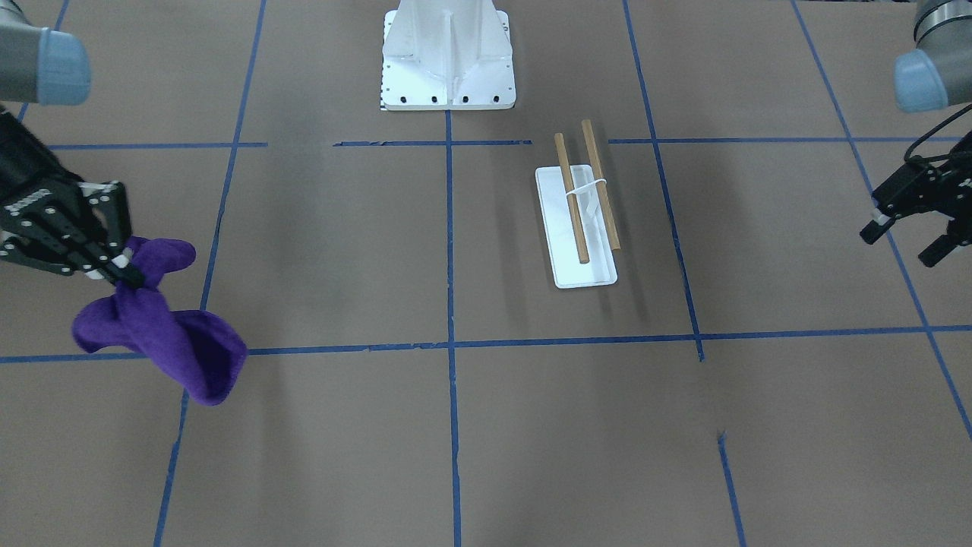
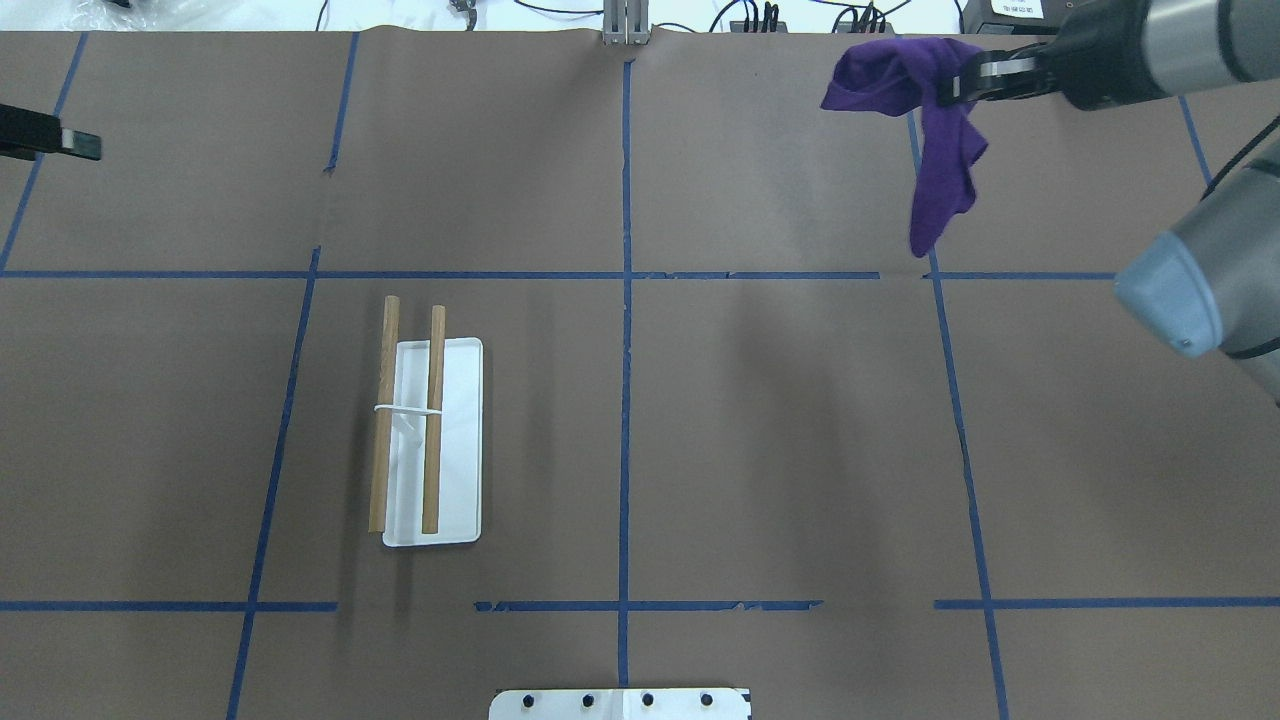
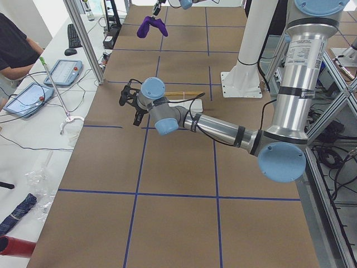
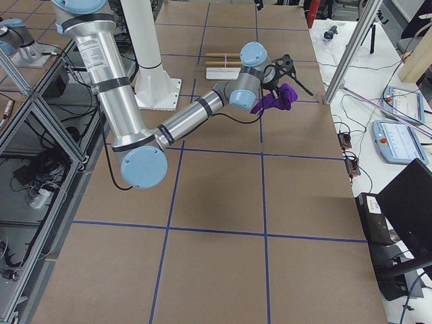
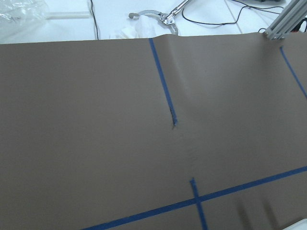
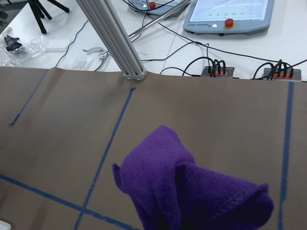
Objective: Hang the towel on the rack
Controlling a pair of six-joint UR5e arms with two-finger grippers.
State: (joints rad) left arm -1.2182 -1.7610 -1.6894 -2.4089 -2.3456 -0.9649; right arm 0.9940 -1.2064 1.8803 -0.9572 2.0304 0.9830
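Note:
A purple towel [image 1: 163, 330] hangs from my right gripper [image 1: 127, 272], which is shut on a bunched upper part of it and holds it above the table at the far right side. In the overhead view the towel [image 2: 940, 160] drapes down from the right gripper [image 2: 952, 88]. It fills the bottom of the right wrist view [image 6: 192, 191]. The rack [image 1: 577, 228] stands on the left half of the table: a white tray base with two wooden dowels [image 2: 432, 420] on a thin white support. My left gripper [image 1: 905, 241] is open and empty, far from the rack.
The white bolted robot pedestal [image 1: 448, 68] stands at the robot's table edge. Blue tape lines cross the brown table. An aluminium post [image 6: 115, 43], cables and control pendants lie beyond the far edge. An operator sits at the side table [image 3: 17, 44].

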